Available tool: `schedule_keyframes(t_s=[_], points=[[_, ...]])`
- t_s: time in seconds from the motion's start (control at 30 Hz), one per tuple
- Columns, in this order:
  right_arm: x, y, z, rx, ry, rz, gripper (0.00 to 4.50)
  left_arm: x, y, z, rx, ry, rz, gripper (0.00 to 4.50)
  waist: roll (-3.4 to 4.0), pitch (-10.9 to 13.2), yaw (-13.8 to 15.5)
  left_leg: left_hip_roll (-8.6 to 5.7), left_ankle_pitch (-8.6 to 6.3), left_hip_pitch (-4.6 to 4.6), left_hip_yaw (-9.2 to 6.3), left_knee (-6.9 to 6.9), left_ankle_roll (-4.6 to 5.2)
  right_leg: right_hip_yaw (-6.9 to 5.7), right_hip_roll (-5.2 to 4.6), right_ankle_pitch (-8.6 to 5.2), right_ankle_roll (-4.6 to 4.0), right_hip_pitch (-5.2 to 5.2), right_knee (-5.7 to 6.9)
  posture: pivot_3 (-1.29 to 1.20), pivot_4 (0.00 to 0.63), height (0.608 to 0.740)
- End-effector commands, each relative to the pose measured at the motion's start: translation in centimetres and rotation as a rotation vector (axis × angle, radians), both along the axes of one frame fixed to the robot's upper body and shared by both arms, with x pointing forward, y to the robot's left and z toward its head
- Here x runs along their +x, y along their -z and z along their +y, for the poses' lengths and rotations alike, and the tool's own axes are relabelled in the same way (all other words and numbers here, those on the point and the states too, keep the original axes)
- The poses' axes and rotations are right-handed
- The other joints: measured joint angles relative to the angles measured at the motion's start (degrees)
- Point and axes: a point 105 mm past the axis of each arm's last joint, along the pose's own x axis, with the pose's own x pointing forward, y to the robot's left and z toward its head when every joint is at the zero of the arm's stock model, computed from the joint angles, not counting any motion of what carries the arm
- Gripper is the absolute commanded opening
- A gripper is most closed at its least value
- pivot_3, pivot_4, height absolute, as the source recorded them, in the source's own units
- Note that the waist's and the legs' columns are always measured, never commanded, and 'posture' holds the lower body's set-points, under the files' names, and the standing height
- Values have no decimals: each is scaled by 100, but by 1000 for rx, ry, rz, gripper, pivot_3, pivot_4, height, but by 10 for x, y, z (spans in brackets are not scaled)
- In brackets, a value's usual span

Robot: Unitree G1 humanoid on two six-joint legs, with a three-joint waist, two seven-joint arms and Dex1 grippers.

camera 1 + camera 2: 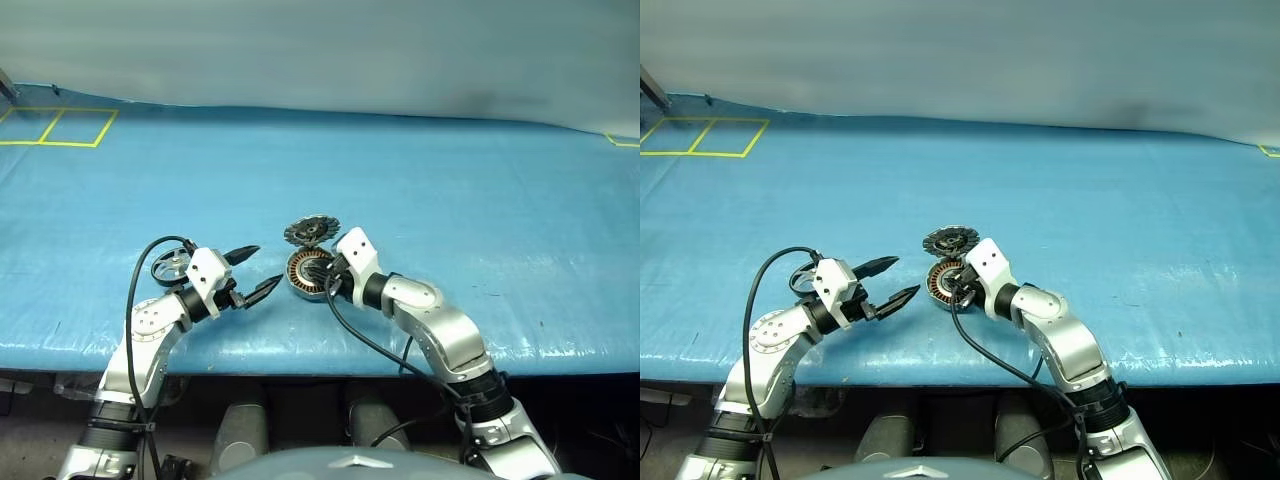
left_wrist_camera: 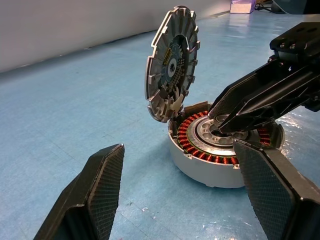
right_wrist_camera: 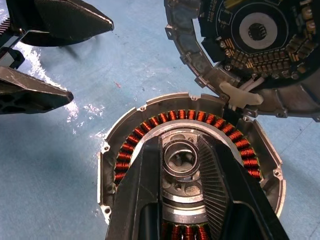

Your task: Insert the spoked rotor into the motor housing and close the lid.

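Rotor insertion is pending: our partly open, empty left gripper [image 1: 268,265] must fetch the dark spoked metal rotor [image 1: 172,267]. Our right gripper [image 3: 180,149] reaches inside the round silver copper-wound motor housing [image 2: 200,170], most likely gripping its centre bearing.

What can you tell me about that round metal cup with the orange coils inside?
The motor housing is a shallow round silver cup resting flat on the blue table. A ring of copper-coloured windings circles its silver centre bearing. Its toothed lid stands open, upright, joined at the rim. The right pincer reaches into the middle, its fingers straddling the bearing.
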Motion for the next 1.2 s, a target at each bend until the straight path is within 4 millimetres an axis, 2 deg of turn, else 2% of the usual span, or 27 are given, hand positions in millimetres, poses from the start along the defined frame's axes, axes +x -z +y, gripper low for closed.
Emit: schedule_keyframes(t_s=[0.03, 0.87, 1.0, 1.2], points=[[3, -9, 2, 25, 2, -39, 664, 2, -9, 4, 10, -12, -48, 3802, 0, 0, 0, 0, 0, 0, 0, 0, 0, 0, 0, 0, 0, 0, 0, 0, 150, 740], [4, -7, 2, 22, 3, -37, 664, 4, -5, 6, 23, -27, -51, 3802, 0, 0, 6, 0, 0, 1, 0, 1, 0, -1, 0, 0, 0, 1, 1, 0, 150, 740], [6, -10, 2, 18, 15, -63, 1991, 4, -5, 7, 26, -32, -51, 3802, 0, 0, 7, 0, 0, 1, 0, 1, 0, -1, 0, 0, 0, 1, 1, 0, 150, 740], [7, -14, 3, 24, 16, -76, 1991, 3, -3, 7, 24, -35, -47, 3802, 0, 0, 9, 0, 0, 1, 0, 1, 0, -1, 0, 0, 0, 1, 1, 0, 150, 740]])
